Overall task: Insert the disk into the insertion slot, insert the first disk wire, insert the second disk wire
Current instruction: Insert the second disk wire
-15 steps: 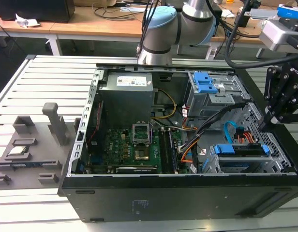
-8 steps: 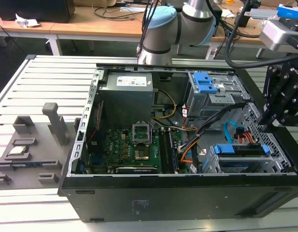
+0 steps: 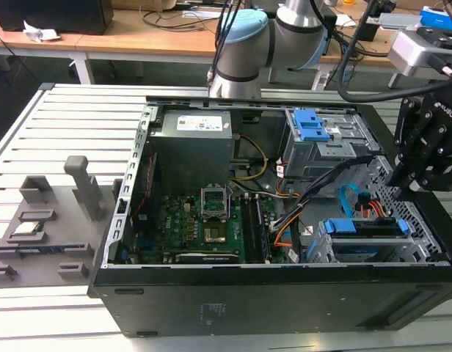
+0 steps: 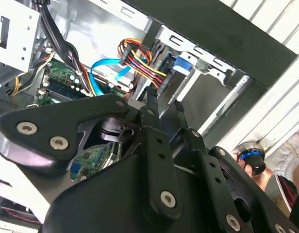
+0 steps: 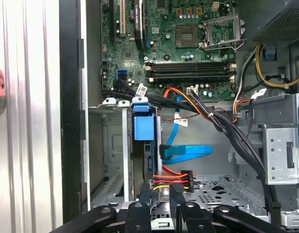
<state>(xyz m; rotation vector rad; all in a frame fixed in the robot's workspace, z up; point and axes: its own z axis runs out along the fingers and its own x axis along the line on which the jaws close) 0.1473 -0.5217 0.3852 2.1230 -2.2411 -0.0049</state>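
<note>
slot: boxy silver perforated metal drive cage (image 3: 373,253), near corner of the open black tower case (image 3: 233,301), on the exterior view's right.
disk: flat grey drive in a bright blue plastic frame (image 5: 142,130), sits edge-on inside the cage; we call it seated.
first wire: thin orange, red, yellow and black bundle with a small black plug (image 5: 171,180), just beside the disk's rear edge; we can't tell if the plug is home.
second wire: slim flat light blue cable (image 5: 191,153), looped, its plug touching the disk's edge a little farther in; looks plugged to us.
claw: black gripper (image 4: 164,101), narrow gap between the fingers, nothing seen clamped; tips just short of the wire bundle, the thing nearest it.
farther in: green motherboard (image 3: 204,220), then the grey upper bay with blue tabs (image 3: 314,125).
progress: step one done; blue cable probably in; bundle's plug unconfirmed, so we judge the work late but not closed.
</note>
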